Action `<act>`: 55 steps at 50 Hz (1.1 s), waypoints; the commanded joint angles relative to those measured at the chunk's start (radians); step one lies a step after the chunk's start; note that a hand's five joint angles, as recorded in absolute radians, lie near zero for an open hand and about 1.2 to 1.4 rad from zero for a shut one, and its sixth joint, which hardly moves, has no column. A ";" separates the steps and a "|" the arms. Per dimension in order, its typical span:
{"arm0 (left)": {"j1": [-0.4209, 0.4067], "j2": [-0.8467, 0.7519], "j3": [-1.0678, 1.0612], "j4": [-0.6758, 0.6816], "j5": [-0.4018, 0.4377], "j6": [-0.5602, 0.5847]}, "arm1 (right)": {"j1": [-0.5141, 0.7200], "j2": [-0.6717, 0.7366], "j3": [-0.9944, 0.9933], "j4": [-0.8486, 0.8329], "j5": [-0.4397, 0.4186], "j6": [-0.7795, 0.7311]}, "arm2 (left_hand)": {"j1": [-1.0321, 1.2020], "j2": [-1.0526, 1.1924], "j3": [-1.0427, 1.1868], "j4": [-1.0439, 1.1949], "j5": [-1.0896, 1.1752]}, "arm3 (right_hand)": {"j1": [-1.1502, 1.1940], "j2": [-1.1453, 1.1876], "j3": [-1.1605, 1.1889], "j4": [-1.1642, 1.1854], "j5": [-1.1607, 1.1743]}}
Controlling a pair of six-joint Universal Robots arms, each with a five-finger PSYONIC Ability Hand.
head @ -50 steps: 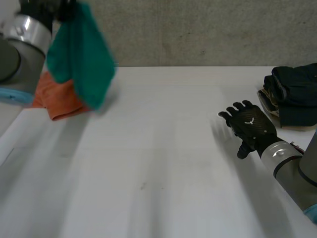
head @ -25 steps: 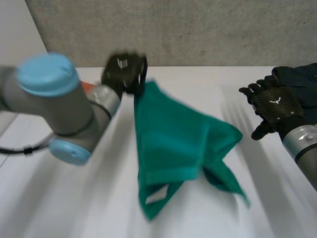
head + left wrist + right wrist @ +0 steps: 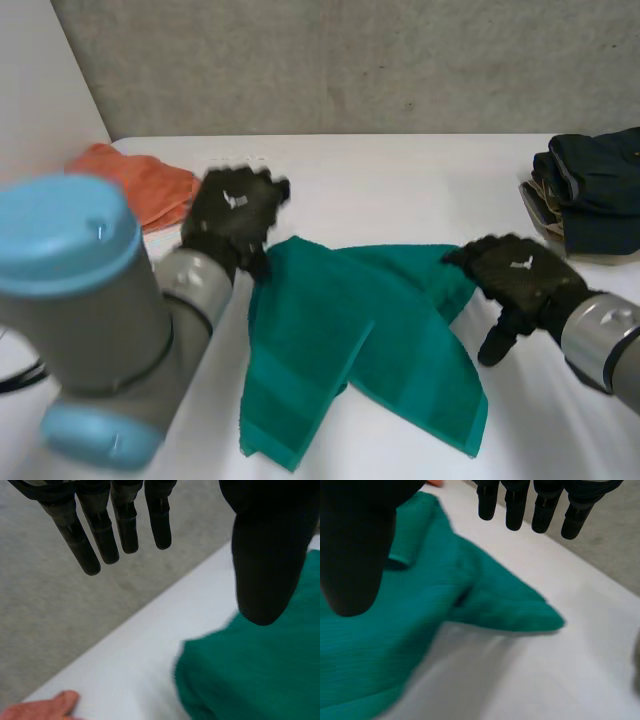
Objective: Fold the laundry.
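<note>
Table [image 3: 400, 180] — towel [image 3: 340, 330], orange cloth [image 3: 140, 185], dark stack [image 3: 600, 195]

White bench [image 3: 400, 180] across the middle and lower frame of the head view, smooth and matt, marked with soft grey shadows. Behind it, along the whole top of the frame, a rough grey concrete wall [image 3: 350, 60], speckled and pitted. At the upper left, a plain pale panel [image 3: 40, 90], slanting down to meet the bench's far left corner. Even, diffuse light throughout. In the left wrist view, grey speckled surface beyond the bench's straight edge.
</note>
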 commanded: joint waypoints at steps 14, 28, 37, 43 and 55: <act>-0.176 -0.133 -0.251 0.138 -0.159 -0.007 | 0.241 -0.015 0.355 -0.360 0.167 -0.079 | 0.072 0.080 0.081 0.092 0.094 | 0.048 0.057 0.061 0.062 0.053; -0.180 -0.217 -0.251 0.229 -0.165 0.001 | 0.238 0.126 0.394 -0.535 0.161 -0.092 | 0.195 0.203 0.204 0.215 0.217 | 0.177 0.186 0.190 0.192 0.182; -0.162 -0.228 -0.254 0.275 -0.166 0.008 | 0.237 0.163 0.395 -0.622 0.162 -0.093 | 0.591 0.599 0.600 0.611 0.614 | 0.244 0.253 0.258 0.259 0.250; -0.133 -0.220 -0.255 0.296 -0.166 0.036 | 0.228 0.184 0.384 -0.656 0.164 -0.102 | 0.761 0.769 0.770 0.782 0.784 | 0.327 0.336 0.340 0.341 0.332; -0.082 -0.188 -0.268 0.308 -0.165 0.084 | 0.226 0.188 0.366 -0.702 0.170 -0.144 | 0.817 0.825 0.826 0.837 0.840 | 0.383 0.392 0.396 0.397 0.388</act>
